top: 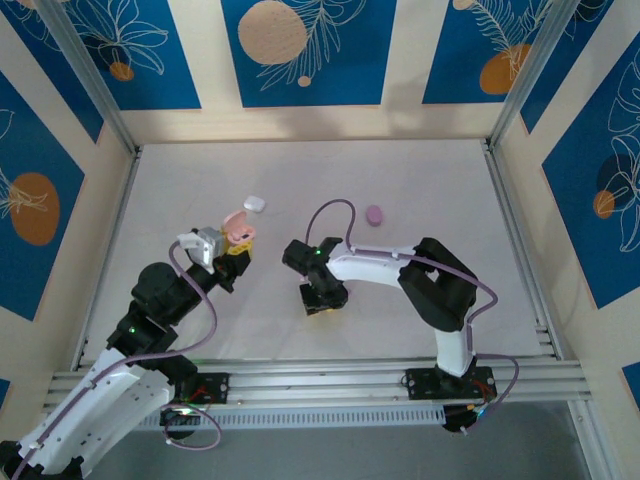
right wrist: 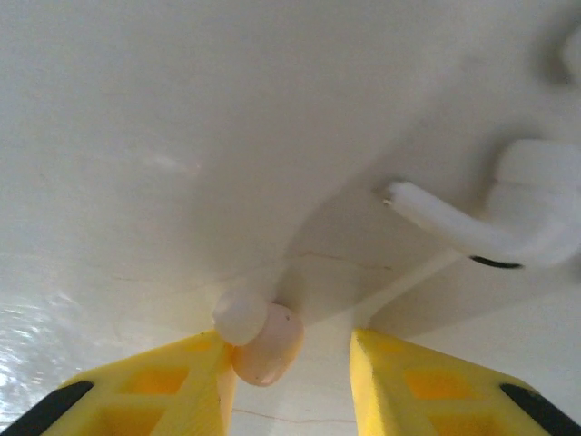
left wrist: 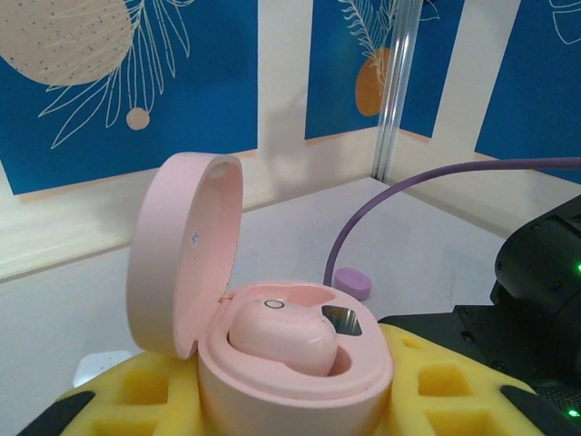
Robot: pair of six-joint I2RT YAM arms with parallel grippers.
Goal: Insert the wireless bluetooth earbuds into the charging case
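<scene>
Between the left claw's (top: 238, 245) fingers, top view: the pink case (top: 236, 228) is clamped, lid open. The right claw (top: 320, 305) points down at the table (top: 420, 180), off to the left claw's right. A white case (top: 254, 203) and a purple case (top: 374, 214) lie beyond both claws.

Left wrist: firm narrow grip on the case base, lid (left wrist: 182, 254) tipped back. The seated bud (left wrist: 281, 336) fills one well. The empty well (left wrist: 338, 320) sits just beside it, on the right-claw side.

Right wrist: jaws stand partly apart, nothing pinched. The loose bud (right wrist: 269, 345) lies on the table, touching one finger and clear of the other.

Step in hand, as I read it: pick up the loose bud.
- Shift the right claw sideways so the bud sits midway between the pads, then close slowly. Closing from here would likely push the bud along or flip it.
- It looks glossy and rounded, so use light force and grip across the body, not the pale tip.
- The left claw should hold the case level, well facing up.
- Lower the bud straight into the empty well, clear of the lid and the seated bud.

Writing: no brand readable. There is a tiny mark inside the lid, too small to read.
</scene>
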